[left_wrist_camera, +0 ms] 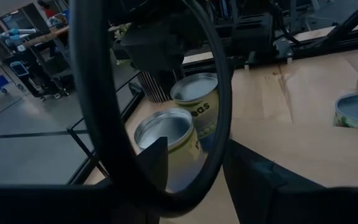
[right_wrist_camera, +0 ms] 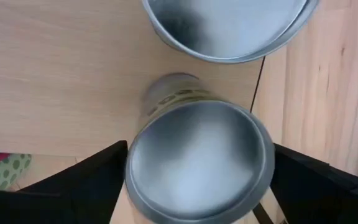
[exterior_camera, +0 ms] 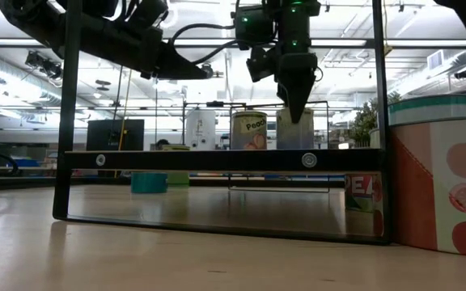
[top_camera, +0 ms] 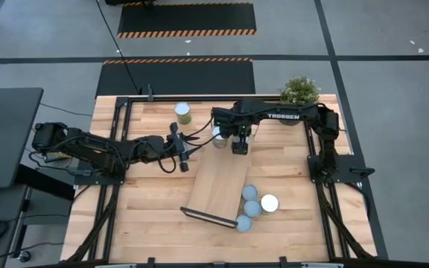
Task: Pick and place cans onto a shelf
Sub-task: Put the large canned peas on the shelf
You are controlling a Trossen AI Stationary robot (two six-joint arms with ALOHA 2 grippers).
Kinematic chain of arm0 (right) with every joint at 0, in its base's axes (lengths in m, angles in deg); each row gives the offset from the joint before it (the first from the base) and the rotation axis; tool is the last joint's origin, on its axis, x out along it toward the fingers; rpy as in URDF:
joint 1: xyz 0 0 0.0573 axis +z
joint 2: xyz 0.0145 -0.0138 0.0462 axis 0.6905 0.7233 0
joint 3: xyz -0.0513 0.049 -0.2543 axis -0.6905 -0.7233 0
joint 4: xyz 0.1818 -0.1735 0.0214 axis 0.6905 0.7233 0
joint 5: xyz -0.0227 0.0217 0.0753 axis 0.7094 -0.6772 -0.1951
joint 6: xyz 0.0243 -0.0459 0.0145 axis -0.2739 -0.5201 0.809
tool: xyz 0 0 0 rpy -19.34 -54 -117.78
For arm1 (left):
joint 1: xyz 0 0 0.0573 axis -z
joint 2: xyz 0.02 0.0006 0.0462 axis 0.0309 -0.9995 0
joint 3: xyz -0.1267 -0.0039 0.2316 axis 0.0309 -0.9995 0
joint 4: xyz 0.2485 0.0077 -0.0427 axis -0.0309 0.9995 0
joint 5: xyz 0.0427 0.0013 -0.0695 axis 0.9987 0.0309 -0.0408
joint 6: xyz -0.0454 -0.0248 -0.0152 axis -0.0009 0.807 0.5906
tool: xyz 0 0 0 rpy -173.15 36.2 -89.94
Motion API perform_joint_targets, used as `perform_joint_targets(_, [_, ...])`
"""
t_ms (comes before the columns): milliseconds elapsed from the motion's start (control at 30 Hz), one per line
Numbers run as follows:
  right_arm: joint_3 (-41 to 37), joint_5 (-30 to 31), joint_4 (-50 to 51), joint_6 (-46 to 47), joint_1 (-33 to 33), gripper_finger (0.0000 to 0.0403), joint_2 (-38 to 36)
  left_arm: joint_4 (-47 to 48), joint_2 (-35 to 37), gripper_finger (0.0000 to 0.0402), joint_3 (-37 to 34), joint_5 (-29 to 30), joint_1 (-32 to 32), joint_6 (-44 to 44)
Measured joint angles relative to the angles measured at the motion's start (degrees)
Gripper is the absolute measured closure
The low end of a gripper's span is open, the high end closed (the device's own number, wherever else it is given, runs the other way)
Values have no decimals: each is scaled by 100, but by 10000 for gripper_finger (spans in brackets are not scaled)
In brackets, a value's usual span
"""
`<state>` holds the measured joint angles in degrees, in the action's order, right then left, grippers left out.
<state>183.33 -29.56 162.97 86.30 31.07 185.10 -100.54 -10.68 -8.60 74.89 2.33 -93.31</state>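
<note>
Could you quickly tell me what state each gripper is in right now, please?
Left gripper: partly open, holding nothing, beside the shelf.
Right gripper: open, its fingers either side of a can on the shelf's far end.

table – shelf, cans, plant

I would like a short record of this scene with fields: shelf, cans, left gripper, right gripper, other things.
shelf: light-wood board raised above the table, black wire frames at both short ends
cans: four grouped beside the shelf's near right end; one green can near the far edge
left gripper: partly open, left of the shelf's far end
right gripper: open around a can top on the shelf's far end
other things: potted plant, far right corner
</note>
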Motion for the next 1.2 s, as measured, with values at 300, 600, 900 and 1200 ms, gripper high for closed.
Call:
perform_joint_targets(300, [18, 166, 79, 10, 20, 25, 0, 12, 0, 246, 0, 0, 0, 2])
perform_joint_targets(600, [120, 779, -59, 398, 188, 25, -7, -1, 0, 246, 0, 0, 0, 41])
perform_joint_targets(900, [120, 1476, -316, 1779, 200, 25, -7, 1, 0, 246, -2, 0, 0, 39])
perform_joint_targets(1200, [122, 1466, -289, 1949, 331, 25, -166, 8, 0, 246, -4, 0, -2, 39])
